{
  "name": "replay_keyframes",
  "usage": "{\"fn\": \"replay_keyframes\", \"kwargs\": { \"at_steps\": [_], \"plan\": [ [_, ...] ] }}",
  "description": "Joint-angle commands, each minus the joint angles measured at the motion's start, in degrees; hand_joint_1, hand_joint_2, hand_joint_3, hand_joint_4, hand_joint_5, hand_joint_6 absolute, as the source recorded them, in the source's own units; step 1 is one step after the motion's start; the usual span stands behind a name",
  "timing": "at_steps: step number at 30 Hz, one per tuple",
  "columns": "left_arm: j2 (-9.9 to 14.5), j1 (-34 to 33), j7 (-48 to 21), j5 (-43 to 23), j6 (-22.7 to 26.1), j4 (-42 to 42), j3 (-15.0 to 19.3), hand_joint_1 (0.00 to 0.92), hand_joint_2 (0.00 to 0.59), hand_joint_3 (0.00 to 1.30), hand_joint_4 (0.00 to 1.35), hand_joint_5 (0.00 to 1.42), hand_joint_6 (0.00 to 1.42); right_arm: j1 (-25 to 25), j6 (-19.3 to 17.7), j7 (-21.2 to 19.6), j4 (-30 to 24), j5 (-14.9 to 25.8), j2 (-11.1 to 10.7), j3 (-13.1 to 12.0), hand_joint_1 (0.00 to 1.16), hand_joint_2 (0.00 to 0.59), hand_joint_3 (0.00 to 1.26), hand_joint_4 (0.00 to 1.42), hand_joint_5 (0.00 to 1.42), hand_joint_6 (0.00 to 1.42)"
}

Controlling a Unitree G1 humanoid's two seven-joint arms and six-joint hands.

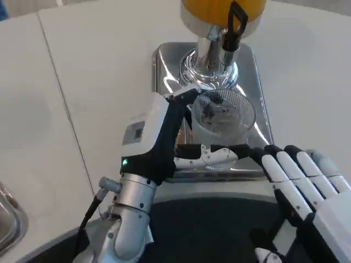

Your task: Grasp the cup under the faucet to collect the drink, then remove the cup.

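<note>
- Clear plastic cup (222, 118) w/ ribbed wall is held upright above the shiny steel drip tray (258, 104) of the dispenser, right below the chrome faucet column (207, 60); orange drink tank (219, 11) sits above, w/ black tap lever (237, 24) at its front.
- Left hand (164, 131) reaches in from the cup's left side, white back up; its fingers (214, 155) wrap round the near lower wall of the cup. Looks like a grip, but contact on the far side is hidden, so can't confirm it's firm.
- Right hand (307, 186) is held up near the tray's front right corner, fingers straight and side by side, holding nothing; fingertips close to the cup base, touching or not: can't tell.
- Cup looks empty or nearly so; liquid level not readable thru glare.
- Step in hand, as I judge: set cup in place under spout.
- To do it well: keep cup vertical and centred under the spout, squeeze lightly (thin plastic will buckle), keep it over the tray.
- Lever likely needs the right hand; approach from the right to stay clear of the left arm.
- When removing: draw cup straight back toward the robot, low and level, clear of the column, onto the white bench (82, 82).
</note>
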Motion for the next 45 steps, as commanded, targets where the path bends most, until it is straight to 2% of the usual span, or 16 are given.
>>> {"fn": "replay_keyframes", "kwargs": {
  "at_steps": [1,6,12,21,38,43,45],
  "plan": [
    [-1.23,-4.37,3.73,-0.38,-0.26,4.51,-0.43,0.674,0.000,1.12,1.08,1.37,1.42,-0.47,1.21,1.76,-2.09,-0.03,-0.19,-0.29,0.07,0.523,0.00,0.00,0.00,0.00],
    [-1.42,-8.44,7.00,-0.27,0.33,11.01,-0.54,0.674,0.000,1.12,1.08,1.37,1.42,-1.24,2.26,3.32,-2.99,-0.89,0.64,0.69,0.07,0.522,0.00,0.00,0.00,0.00],
    [-1.67,-10.78,9.98,-0.59,0.80,15.11,-0.66,0.674,0.000,1.12,1.08,1.37,1.42,-1.58,3.36,4.07,-3.21,-1.40,0.80,1.17,0.07,0.522,0.00,0.00,0.00,0.00],
    [-4.43,-13.25,14.12,-0.68,3.17,19.40,-1.76,0.678,0.000,1.12,1.05,1.36,1.42,-2.01,5.13,5.62,-4.61,-0.79,0.79,0.69,0.07,0.522,0.00,0.00,0.00,0.00],
    [-5.34,-14.14,18.87,0.43,6.64,22.10,-4.82,0.683,0.000,1.12,1.01,1.34,1.42,-0.98,6.37,5.49,-5.69,0.52,1.48,-0.69,0.07,0.533,0.00,0.00,0.00,0.00],
    [-5.50,-14.38,19.57,0.21,7.08,22.85,-4.93,0.683,0.000,1.08,1.02,1.31,1.42,-0.90,6.28,5.55,-5.65,0.18,1.76,-0.39,0.08,0.530,0.00,0.00,0.00,0.00],
    [-5.55,-14.34,19.55,0.00,7.12,22.92,-4.87,0.670,0.000,1.03,1.03,1.26,1.42,-0.96,6.30,5.60,-5.66,0.09,1.83,-0.32,0.08,0.530,0.00,0.00,0.00,0.00]
  ]
}}
